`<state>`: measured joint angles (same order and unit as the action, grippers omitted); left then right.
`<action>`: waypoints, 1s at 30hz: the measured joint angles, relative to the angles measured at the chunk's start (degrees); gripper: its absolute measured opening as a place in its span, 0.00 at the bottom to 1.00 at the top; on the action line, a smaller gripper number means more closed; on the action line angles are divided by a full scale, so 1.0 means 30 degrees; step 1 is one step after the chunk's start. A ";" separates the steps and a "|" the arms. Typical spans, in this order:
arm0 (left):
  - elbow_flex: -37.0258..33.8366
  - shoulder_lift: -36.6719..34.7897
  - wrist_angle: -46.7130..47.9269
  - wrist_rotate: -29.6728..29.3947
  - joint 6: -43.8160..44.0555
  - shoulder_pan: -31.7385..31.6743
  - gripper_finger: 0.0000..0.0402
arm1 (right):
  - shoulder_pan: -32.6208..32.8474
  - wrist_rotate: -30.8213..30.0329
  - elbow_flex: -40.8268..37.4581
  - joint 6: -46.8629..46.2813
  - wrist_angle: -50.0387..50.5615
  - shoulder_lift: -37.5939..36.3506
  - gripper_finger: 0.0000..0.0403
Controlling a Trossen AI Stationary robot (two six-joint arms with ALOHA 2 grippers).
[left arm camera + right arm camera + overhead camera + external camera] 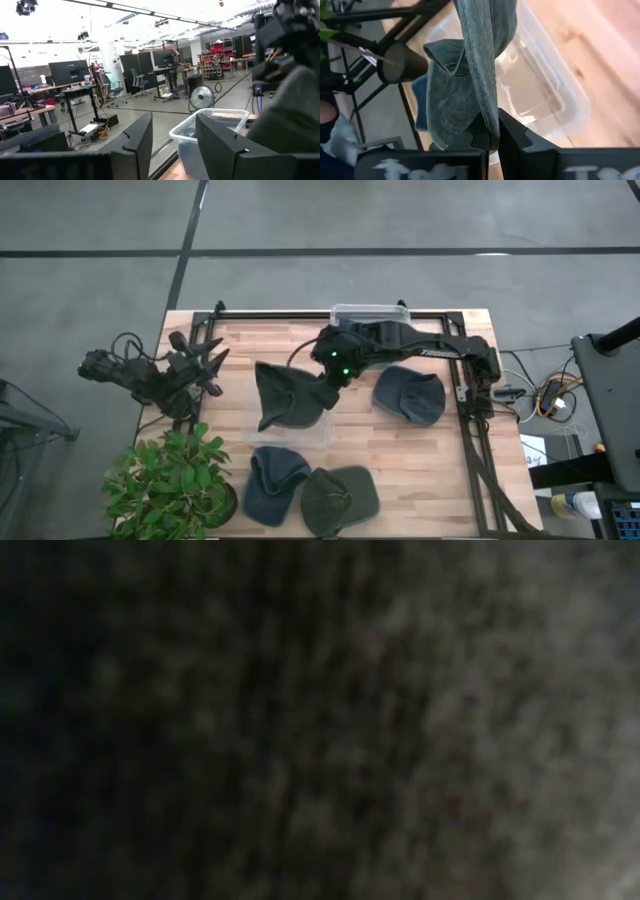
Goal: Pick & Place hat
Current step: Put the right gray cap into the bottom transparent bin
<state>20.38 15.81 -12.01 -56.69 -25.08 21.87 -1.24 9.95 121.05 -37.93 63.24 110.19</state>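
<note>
The wooden table (400, 450) carries everything, and the clear plastic bin (555, 95) near its middle serves as the landmark. The right arm reaches across from the far right corner, and the right gripper (492, 134) hangs over the bin with its fingers clamped on the brim of a dark grey hat (285, 395); the hat dangles above the bin's middle, its crown hanging clear of the near wall. A potted plant (170, 480) stands at the table's near left corner, its leaves close to the bin. Three more hats lie loose: one grey-blue hat (410, 393) to the right of the bin, a blue hat (275, 480) just in front of it, and an olive hat (340, 498) beside that one, touching it. The left gripper (172, 145) waits off the table's left edge, fingers partly open, nothing between them. (The low view is wholly blocked by dark fabric pressed against the lens.)
</note>
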 joint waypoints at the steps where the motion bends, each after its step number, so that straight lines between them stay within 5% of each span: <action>1: 0.0000 0.0000 0.0013 0.0000 0.0000 0.0000 0.35 | 0.0013 -0.0004 0.0000 -0.0172 -0.0027 0.0240 0.03; 24: 0.0000 0.0000 0.0006 0.0000 0.0058 0.0007 0.35 | 0.0073 0.2136 -0.0046 -0.0309 0.0126 0.4153 0.03; 30: 0.0000 0.0000 0.0012 0.0000 0.0226 0.0000 0.35 | 0.0073 0.2209 -0.0066 0.0393 0.0135 0.4267 0.16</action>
<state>20.38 15.81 -11.97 -56.69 -24.40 21.87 -1.02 16.58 120.86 -36.75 63.65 122.99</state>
